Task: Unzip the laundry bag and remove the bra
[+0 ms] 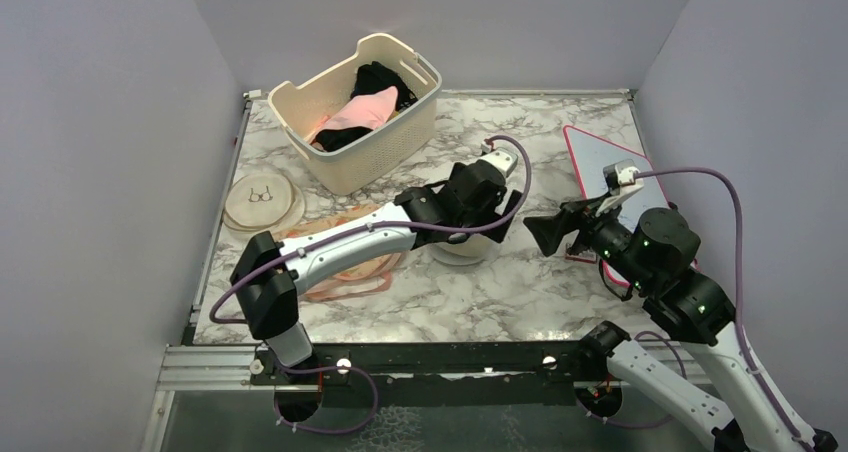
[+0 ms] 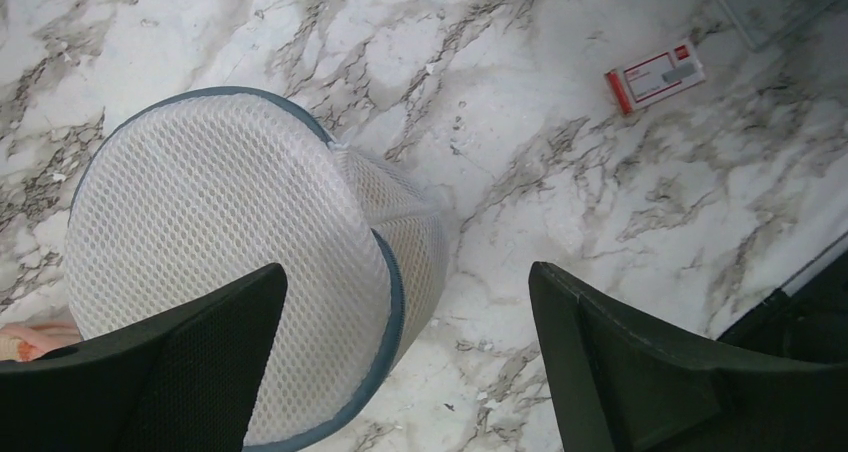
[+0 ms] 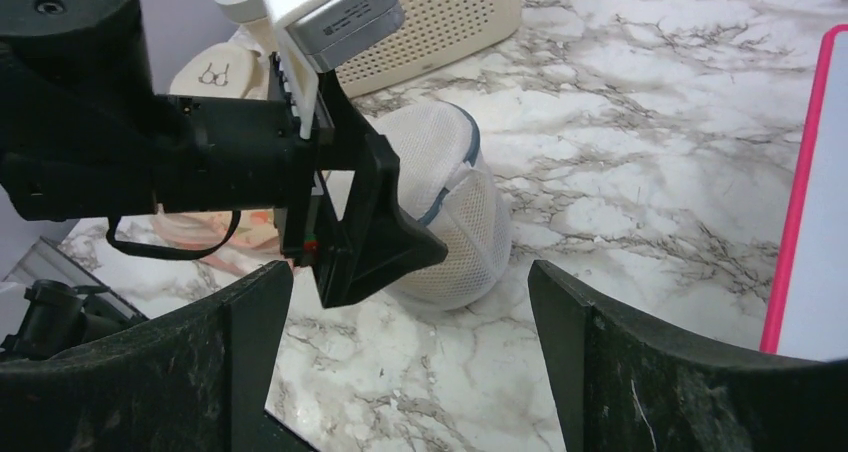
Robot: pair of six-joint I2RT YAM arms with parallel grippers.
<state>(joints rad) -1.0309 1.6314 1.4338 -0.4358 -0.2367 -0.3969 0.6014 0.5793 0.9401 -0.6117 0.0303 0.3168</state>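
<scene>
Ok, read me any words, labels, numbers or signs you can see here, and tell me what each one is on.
No text here can be read as words.
Small red and white card: printed lines, too small to read.
Silver camera housing on the left arm: label print, too blurred to read.
Cream disc: a line drawing of a bra, no words.
</scene>
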